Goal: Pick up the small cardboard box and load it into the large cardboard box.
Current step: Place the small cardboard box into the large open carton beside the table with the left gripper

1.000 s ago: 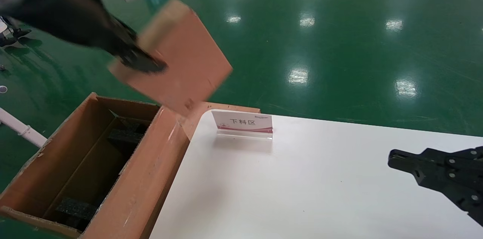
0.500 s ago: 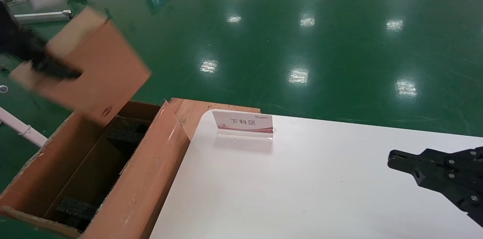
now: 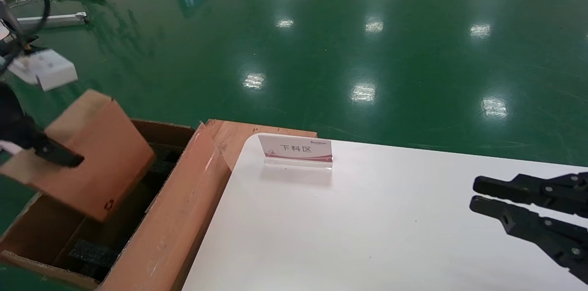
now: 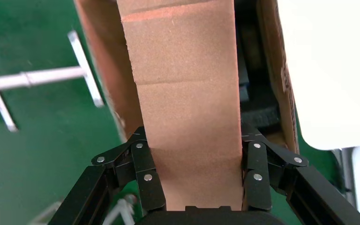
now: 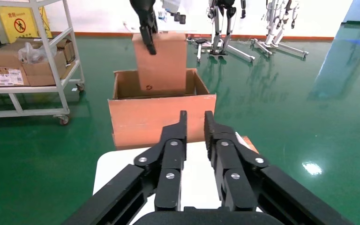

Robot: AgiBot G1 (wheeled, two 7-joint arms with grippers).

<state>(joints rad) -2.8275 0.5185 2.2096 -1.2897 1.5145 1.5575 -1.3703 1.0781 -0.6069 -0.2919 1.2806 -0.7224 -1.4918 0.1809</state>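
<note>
Small box (image 3: 94, 158), clamped between the left gripper's (image 4: 194, 176) jaws, is hanging tilted over the large box's (image 3: 179, 217) opening; right gripper (image 3: 477, 193), jaws slightly parted, is hovering over the table (image 3: 367, 236).

The left gripper (image 4: 194, 183) sits at 9 o'clock in the head view, arm reaching in from the frame edge, its fingers (image 4: 146, 173) clamped on opposite faces of the small box (image 3: 89, 153). The right gripper (image 3: 477, 195) hangs at 4 o'clock, pointing toward 9, its jaws a narrow gap apart, holding nothing.
</note>
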